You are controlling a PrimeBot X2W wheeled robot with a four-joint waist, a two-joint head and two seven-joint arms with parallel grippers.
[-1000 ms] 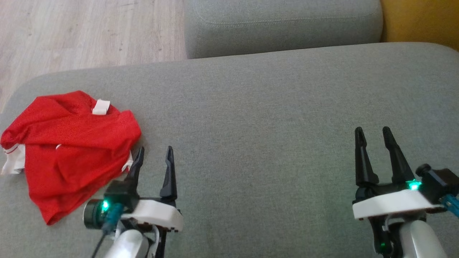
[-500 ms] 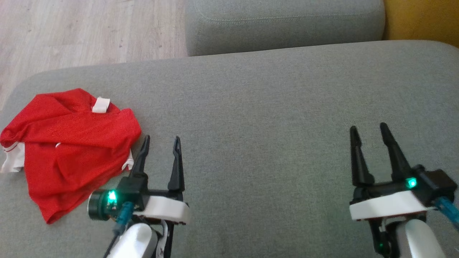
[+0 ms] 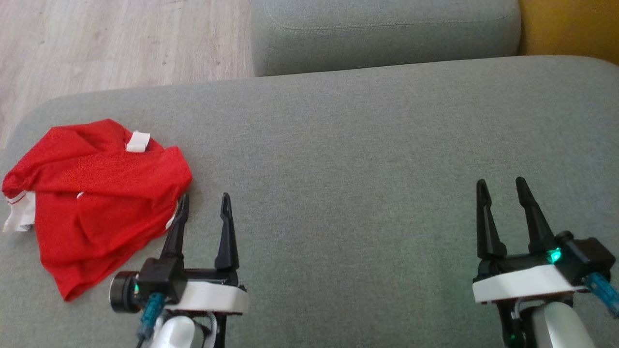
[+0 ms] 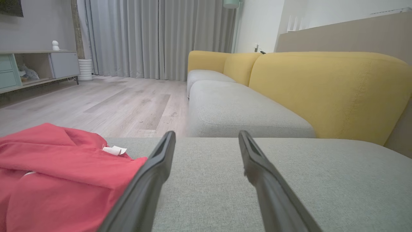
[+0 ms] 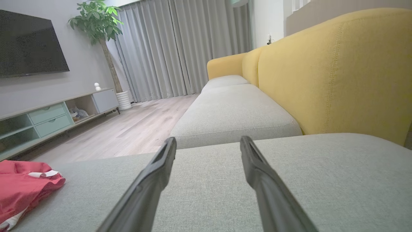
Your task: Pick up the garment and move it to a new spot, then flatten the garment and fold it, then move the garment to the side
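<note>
A crumpled red garment point(image 3: 92, 203) with white trim and a white label lies at the left end of the grey sofa seat point(image 3: 348, 159). It also shows at the lower left of the left wrist view point(image 4: 54, 174) and at the far left of the right wrist view point(image 5: 22, 187). My left gripper point(image 3: 204, 198) is open just right of the garment's near edge, its left finger close beside the cloth, nothing between its fingers. My right gripper point(image 3: 501, 181) is open over bare cushion at the lower right, far from the garment.
A second grey seat cushion point(image 3: 382, 34) lies beyond the first, with a yellow backrest point(image 3: 570, 26) on the right. Wooden floor point(image 3: 116, 43) lies past the sofa's left and far edges. A TV cabinet point(image 5: 48, 116) and a plant point(image 5: 99, 22) stand across the room.
My left gripper went forward, then drew back toward me and slightly left, ending beside the garment's edge. The right gripper barely shifted. The garment lies as before.
</note>
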